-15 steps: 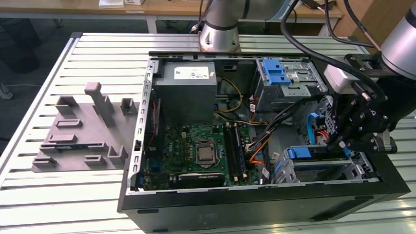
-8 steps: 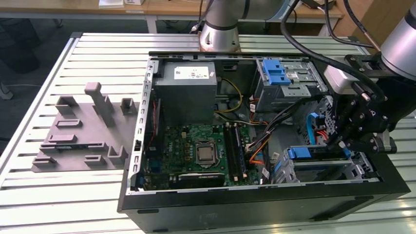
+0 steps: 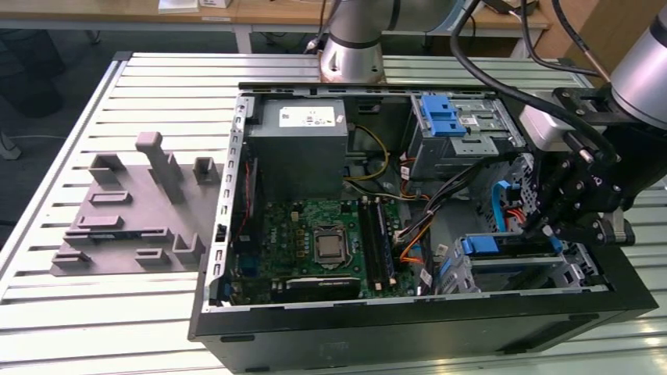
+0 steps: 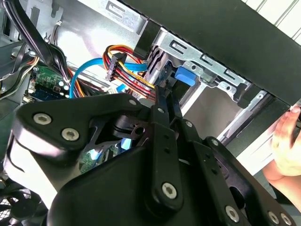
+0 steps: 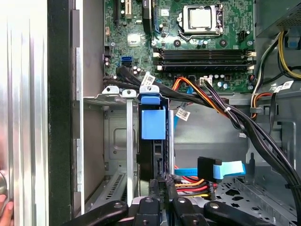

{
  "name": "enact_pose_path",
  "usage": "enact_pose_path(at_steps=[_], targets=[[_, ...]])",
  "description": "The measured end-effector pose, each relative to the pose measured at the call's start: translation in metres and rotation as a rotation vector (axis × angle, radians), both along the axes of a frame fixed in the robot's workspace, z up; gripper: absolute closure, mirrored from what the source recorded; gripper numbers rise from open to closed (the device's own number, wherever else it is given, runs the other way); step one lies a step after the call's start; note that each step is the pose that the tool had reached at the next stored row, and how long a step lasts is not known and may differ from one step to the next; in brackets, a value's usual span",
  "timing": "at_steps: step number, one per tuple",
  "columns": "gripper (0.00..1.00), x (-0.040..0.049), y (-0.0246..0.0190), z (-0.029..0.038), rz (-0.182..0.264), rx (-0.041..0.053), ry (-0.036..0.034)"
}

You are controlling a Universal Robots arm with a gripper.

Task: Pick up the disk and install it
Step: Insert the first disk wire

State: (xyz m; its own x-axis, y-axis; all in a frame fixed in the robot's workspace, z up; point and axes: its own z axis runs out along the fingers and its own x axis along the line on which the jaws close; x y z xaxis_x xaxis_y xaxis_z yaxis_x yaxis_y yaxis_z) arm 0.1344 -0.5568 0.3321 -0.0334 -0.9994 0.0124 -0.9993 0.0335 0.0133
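The disk [image 5: 153, 123], a flat hard drive in a blue plastic frame, stands on its edge inside the metal drive cage [image 5: 113, 96] at the front corner of the open black computer case [image 3: 417, 328]. In the first wrist view its blue end tab faces the green motherboard [image 5: 188, 42], and its long axis runs from that tab back toward the black gripper [image 5: 160, 186]. In the exterior view the same blue frame [image 3: 482, 244] shows at the top of the cage, on the exterior view's right side of the case, with the long axis about level and pointing across the case.

The gripper sits at the rear end of the disk, and its two thin fingers [image 5: 154, 188] are together on the dark edge of the drive, clamped on it. In the second wrist view the gripper [image 4: 165, 101] reaches into the cage beside a blue tab [image 4: 184, 75], close to a bundle of red, yellow and black cables [image 4: 127, 75].

A blue flat cable with a black plug [image 5: 221, 169] lies near the gripper, just beside the disk's rear end. The grey metal box with a white sticker [image 3: 302, 137] is in the far part of the case, well apart from the disk. A person's hand [image 4: 284, 146] rests at the outer side of the case.
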Motion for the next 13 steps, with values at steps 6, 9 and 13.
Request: enact_pose_path(at_steps=[6, 9, 13], targets=[[0.83, 0.0, -0.0001, 0.0006, 0.0, 0.0021, 0.0001], [0.83, 0.0, -0.0001, 0.0006, 0.0, 0.0018, 0.0], [0.83, 0.0, -0.0006, -0.0002, 0.0, 0.0016, 0.0]])
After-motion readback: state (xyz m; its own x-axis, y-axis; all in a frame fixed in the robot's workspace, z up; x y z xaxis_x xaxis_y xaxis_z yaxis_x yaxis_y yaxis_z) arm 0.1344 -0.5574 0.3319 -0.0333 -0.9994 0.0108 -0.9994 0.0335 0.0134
